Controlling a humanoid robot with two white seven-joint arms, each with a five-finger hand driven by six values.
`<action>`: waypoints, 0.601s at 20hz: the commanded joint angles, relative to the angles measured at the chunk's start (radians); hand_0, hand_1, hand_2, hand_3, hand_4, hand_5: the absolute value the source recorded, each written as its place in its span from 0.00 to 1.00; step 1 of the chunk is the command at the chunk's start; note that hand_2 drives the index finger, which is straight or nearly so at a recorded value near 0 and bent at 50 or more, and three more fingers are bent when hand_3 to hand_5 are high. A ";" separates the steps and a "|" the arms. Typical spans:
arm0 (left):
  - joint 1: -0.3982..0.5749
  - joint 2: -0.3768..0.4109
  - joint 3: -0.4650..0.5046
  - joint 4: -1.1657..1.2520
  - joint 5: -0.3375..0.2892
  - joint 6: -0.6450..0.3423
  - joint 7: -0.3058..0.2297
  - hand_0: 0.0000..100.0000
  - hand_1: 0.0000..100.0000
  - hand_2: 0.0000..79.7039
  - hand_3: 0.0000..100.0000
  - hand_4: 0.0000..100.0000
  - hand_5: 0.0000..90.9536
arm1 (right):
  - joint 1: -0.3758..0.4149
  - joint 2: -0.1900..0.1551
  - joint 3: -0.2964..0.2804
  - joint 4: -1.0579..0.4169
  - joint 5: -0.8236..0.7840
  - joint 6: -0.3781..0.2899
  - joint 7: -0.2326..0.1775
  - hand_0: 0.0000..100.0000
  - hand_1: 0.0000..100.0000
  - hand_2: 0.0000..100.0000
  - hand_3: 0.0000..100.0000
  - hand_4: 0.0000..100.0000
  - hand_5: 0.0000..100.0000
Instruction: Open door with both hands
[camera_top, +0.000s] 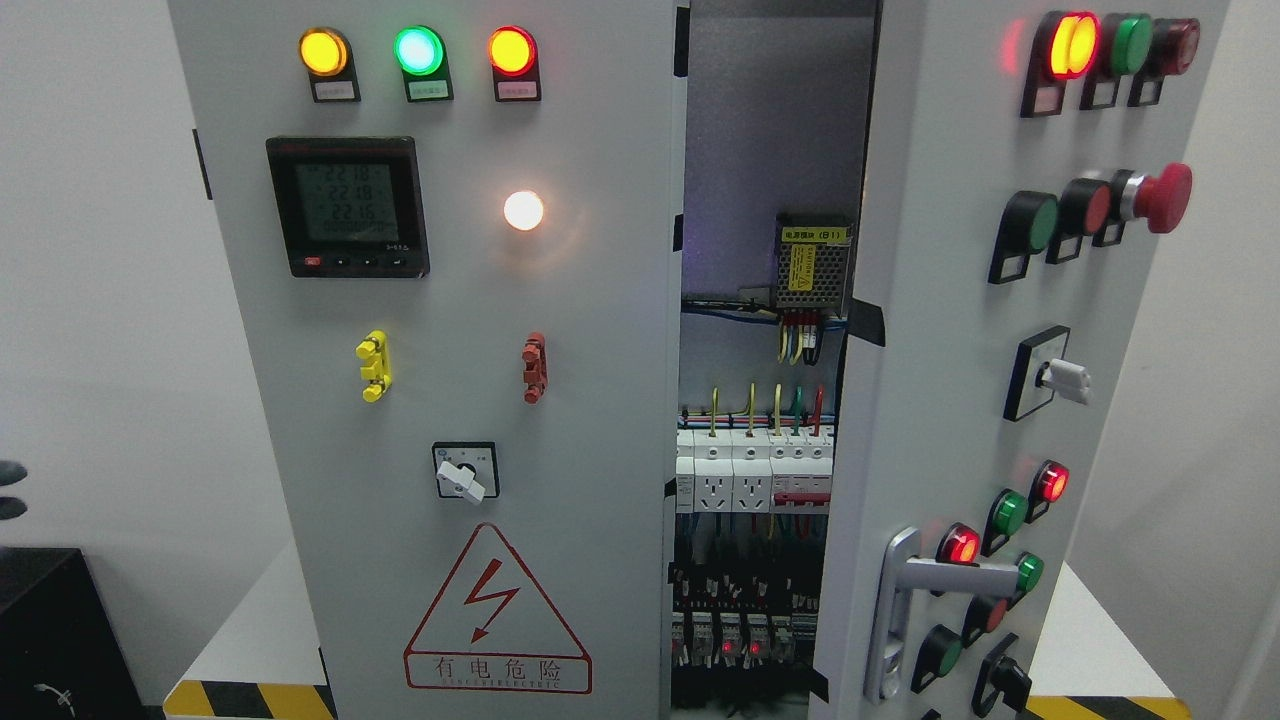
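Observation:
A grey electrical cabinet fills the head view. Its left door (450, 400) stands flush, carrying four lit lamps, a meter display (347, 206), a rotary switch (465, 472) and a red shock-warning triangle. The right door (940, 400) is swung partly out toward me, leaving a gap (760, 400) that shows breakers, sockets and wiring inside. A silver lever handle (930, 590) sits low on the right door. A small dark part of what looks like my left hand (10, 490) shows at the far left edge, well away from the doors. My right hand is out of view.
The right door carries push buttons, lamps, a red mushroom stop button (1160, 197) and a selector switch (1060, 378). The cabinet stands on a white base with yellow-black hazard stripes (250, 700). A black box (50, 630) sits at the lower left. White walls lie on both sides.

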 joint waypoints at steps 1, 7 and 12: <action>-0.562 0.075 -0.800 -0.054 0.032 0.048 0.015 0.00 0.00 0.00 0.00 0.00 0.00 | 0.000 0.000 0.000 0.000 -0.003 0.000 -0.001 0.00 0.00 0.00 0.00 0.00 0.00; -0.658 -0.087 -0.918 -0.074 0.021 0.100 0.157 0.00 0.00 0.00 0.00 0.00 0.00 | 0.000 0.000 0.000 0.000 -0.003 0.000 -0.001 0.00 0.00 0.00 0.00 0.00 0.00; -0.853 -0.166 -1.134 -0.076 0.020 0.153 0.190 0.00 0.00 0.00 0.00 0.00 0.00 | 0.000 0.000 0.000 0.000 -0.003 0.000 0.001 0.00 0.00 0.00 0.00 0.00 0.00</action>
